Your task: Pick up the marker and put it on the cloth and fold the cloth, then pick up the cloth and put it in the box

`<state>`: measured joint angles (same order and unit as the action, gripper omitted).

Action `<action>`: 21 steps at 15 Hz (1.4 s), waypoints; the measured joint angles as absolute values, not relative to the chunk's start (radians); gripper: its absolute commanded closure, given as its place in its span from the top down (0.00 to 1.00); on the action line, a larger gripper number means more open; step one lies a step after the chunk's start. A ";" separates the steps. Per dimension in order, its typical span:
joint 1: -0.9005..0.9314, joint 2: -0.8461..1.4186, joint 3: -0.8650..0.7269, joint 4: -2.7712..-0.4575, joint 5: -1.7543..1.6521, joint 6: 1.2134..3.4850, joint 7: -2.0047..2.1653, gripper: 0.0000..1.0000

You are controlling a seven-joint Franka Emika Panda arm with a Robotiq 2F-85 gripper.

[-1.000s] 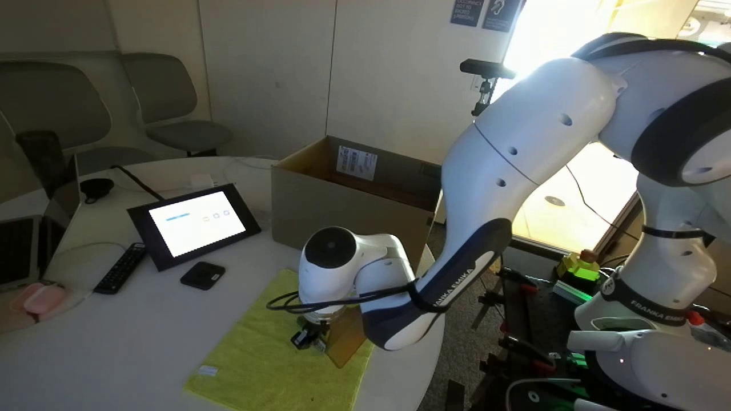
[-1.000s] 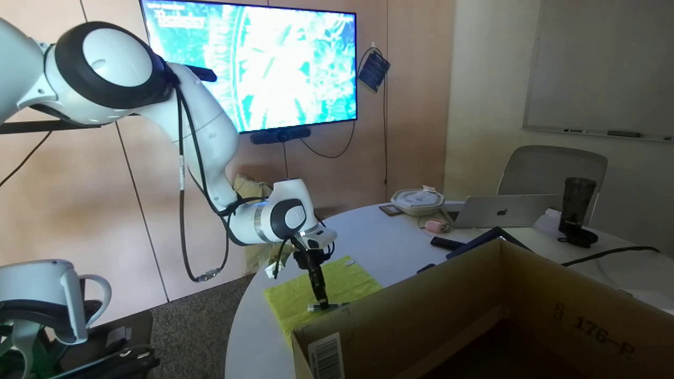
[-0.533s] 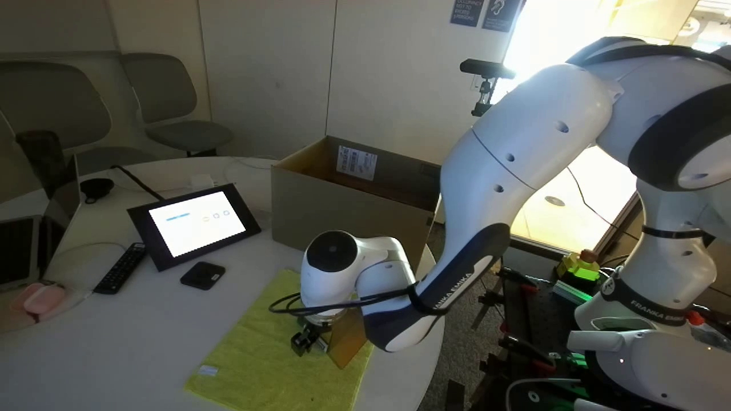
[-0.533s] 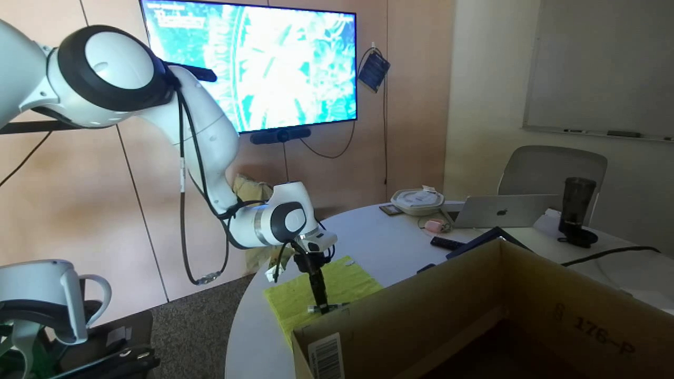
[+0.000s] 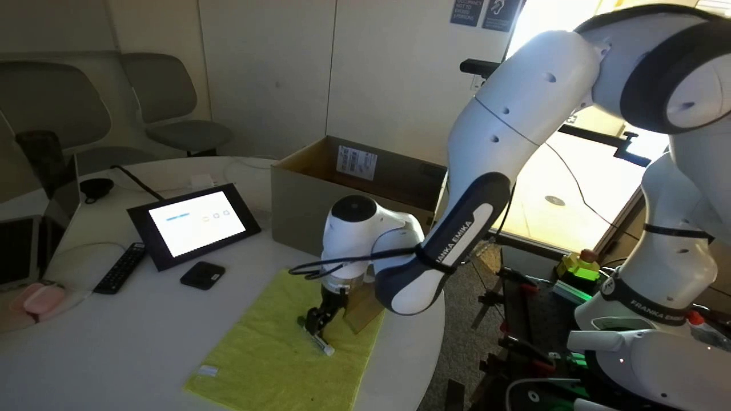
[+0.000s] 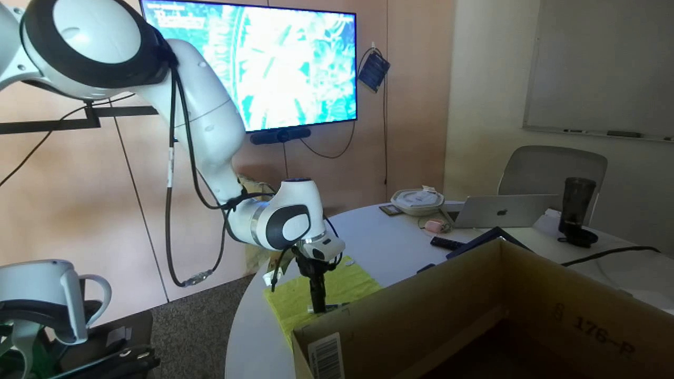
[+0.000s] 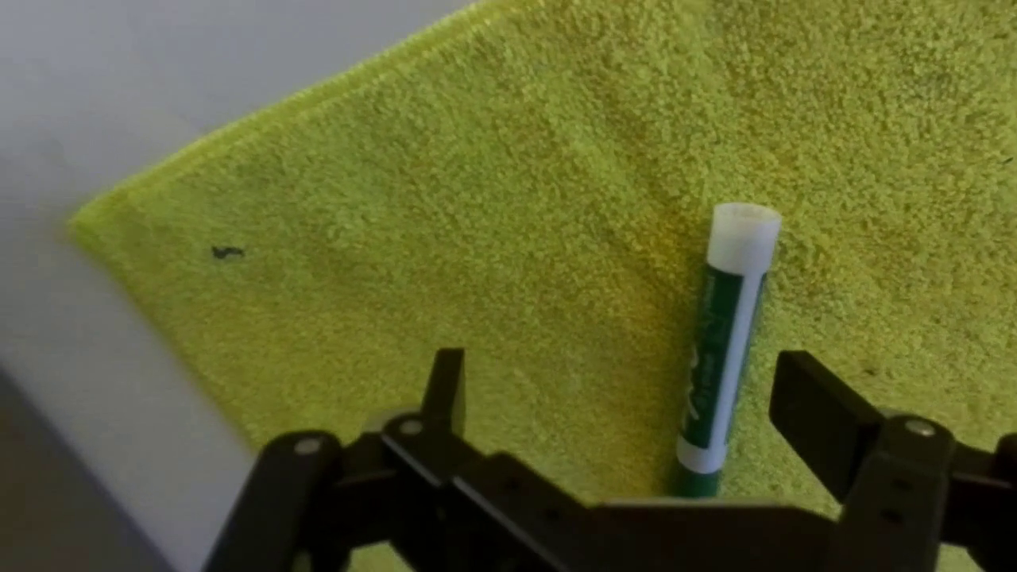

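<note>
- Risen since a moment ago: the arm [image 5: 491,154], its wrist [image 5: 351,240] now more upright above the cloth [image 5: 268,365]; cloth and box [image 5: 302,205] are where they were.
- Wide apart stand the fingers [image 7: 822,421], the marker [image 7: 723,349] between them with a gap on both sides.
- The marker lies on the cloth, well in from the corner seen in the wrist view.
- Flat on the surface [image 5: 125,354] lies the cloth, a bare strip between it and the rounded edge on the robot's side.
- Just beside the cloth stands the box, open-topped, a white label [image 5: 356,162] on an inner wall.
- In an exterior view the box's near wall [image 6: 395,321] covers a corner of the cloth.
- Farther from the robot's edge: a lit tablet [image 5: 197,225], a black square thing [image 5: 203,275], a remote [image 5: 120,268], a small pink thing [image 5: 45,298].
- Toward the surface's far edge: a laptop [image 6: 505,210], a dark tumbler [image 6: 576,205], a pale container [image 6: 417,201].
</note>
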<state>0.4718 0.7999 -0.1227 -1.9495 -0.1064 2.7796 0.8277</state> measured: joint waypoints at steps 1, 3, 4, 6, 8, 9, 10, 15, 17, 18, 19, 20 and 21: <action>0.436 0.782 -0.103 -1.976 -0.079 2.780 0.812 1.00; 0.373 0.758 -0.074 -2.021 -0.021 2.780 0.794 1.00; 0.350 0.752 -0.068 -2.038 0.006 2.780 0.794 1.00; 0.311 0.749 -0.058 -2.062 0.061 2.780 0.793 1.00; 0.287 0.754 -0.055 -2.075 0.102 2.779 0.795 1.00; 0.279 0.758 -0.055 -2.079 0.118 2.778 0.796 1.00; 0.275 0.763 -0.055 -2.080 0.135 2.778 0.797 1.00; 0.276 0.792 -0.069 -2.080 0.164 2.778 0.843 1.00; 0.278 0.800 -0.076 -2.080 0.164 2.777 0.861 1.00; 0.278 0.803 -0.079 -2.080 0.164 2.776 0.867 1.00; 0.278 0.805 -0.082 -2.081 0.164 2.776 0.872 1.00; 0.279 0.805 -0.085 -2.082 0.164 2.776 0.875 1.00; 0.280 0.805 -0.087 -2.082 0.164 2.776 0.878 1.00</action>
